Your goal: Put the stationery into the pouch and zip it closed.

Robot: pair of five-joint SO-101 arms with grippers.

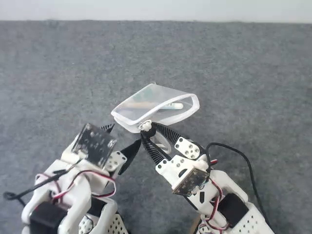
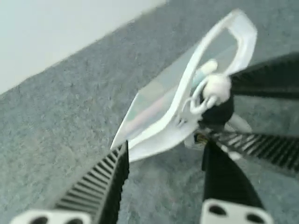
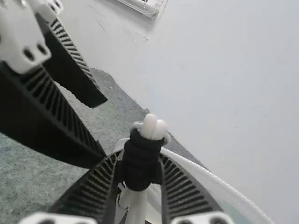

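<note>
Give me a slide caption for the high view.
Right gripper pinches the zipper pull of the clear pouch, stationery inside; the open left gripper sits beside it.

Clear pouch (image 1: 157, 111) tilted, mouth open (stationery (image 1: 172, 106) inside).

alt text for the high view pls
The right end effector is shut on the zip pull of a clear pouch above a grey mat, with stationery inside. The left end effector is open, close to the pouch's near edge.
</note>
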